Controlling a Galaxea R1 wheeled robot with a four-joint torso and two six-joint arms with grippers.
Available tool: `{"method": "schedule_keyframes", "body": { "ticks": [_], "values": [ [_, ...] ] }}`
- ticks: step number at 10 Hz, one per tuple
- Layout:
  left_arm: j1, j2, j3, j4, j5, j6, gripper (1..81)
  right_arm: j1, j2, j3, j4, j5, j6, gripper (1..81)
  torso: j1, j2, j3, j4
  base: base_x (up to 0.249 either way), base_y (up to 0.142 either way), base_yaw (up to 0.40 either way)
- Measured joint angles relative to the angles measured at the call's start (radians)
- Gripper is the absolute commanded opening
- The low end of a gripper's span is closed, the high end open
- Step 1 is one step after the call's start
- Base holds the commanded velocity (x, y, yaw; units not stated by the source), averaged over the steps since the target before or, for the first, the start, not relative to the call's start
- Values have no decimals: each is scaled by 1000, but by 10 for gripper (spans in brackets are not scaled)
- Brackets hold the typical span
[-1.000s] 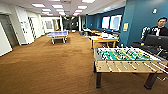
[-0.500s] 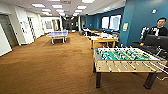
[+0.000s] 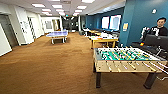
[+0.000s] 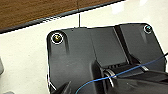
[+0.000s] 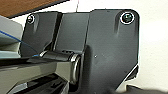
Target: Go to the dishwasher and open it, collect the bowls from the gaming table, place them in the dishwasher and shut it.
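Carpet point(image 3: 50, 67), brown, spreads across a long office hall in the head view. No writing or brand can be read anywhere. A table-football table point(image 3: 125, 60) with a green field and rods stands close on the right. Beyond it, against the teal wall point(image 3: 140, 17), sits the gaming table point(image 3: 103, 40), its yellow edge showing, with small unclear items on its tabletop; no bowls can be made out. A blue table-tennis table point(image 3: 58, 35) stands farther back on the left. A person point(image 3: 157, 28) sits at the right behind a dark monitor point(image 3: 156, 41). Whether either hand is released or clenched cannot be told from the wrist views.
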Motion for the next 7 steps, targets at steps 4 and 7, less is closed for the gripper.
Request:
{"method": "schedule_keyframes", "body": {
  "ticks": [4,7],
  "values": [
    [0,-8,0,-1,0,-22,811,0,1,0,0,0,0,811,0,0,0,0,0,0,0],
    [0,-9,0,-1,0,-42,811,-3,1,0,0,0,0,811,0,0,0,0,21,0,0]
  ]
}}
